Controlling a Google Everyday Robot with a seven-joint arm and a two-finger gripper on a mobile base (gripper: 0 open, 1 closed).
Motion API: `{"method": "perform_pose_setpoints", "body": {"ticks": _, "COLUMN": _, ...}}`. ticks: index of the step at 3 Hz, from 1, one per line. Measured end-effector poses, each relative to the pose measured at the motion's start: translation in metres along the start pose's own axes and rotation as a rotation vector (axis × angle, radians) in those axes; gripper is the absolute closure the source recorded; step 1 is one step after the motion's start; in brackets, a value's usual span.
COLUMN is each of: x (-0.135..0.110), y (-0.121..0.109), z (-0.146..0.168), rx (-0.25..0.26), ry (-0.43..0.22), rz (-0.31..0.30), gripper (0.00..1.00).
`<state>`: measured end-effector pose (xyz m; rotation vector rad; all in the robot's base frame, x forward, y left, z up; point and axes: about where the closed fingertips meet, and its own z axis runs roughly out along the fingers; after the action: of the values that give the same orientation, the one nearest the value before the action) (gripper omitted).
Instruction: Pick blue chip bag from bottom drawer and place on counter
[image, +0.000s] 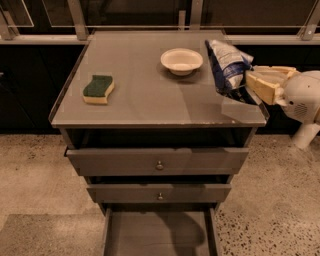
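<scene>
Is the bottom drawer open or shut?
Open: bottom drawer juts out, floor showing. The claw grips blue chip bag over counter's right edge.

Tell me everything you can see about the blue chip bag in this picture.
The blue chip bag is a crumpled, shiny packet, blue and white with dark markings. It stands nearly upright over the right edge of the counter, beside the bowl. The gripper, reaching in from the right, is clamped on its lower right side. Whether its bottom touches the counter cannot be told.

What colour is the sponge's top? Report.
Sponge top dark green, camera view; gripper holds blue chip bag at counter's right.
</scene>
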<state>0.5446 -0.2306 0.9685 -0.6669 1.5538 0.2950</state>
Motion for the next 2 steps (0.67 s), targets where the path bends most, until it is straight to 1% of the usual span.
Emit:
{"method": "perform_pose_setpoints", "body": {"ticks": 1, "x": 0.019, "y": 0.009, "z": 0.033, "rx": -0.046, "ry": -0.012, "rz": 0.069, "gripper": 1.00}}
{"method": "perform_pose_setpoints", "body": {"ticks": 2, "x": 0.040, "y": 0.018, "z": 0.056, "rx": -0.076, "ry": -0.018, "rz": 0.139, "gripper": 1.00}}
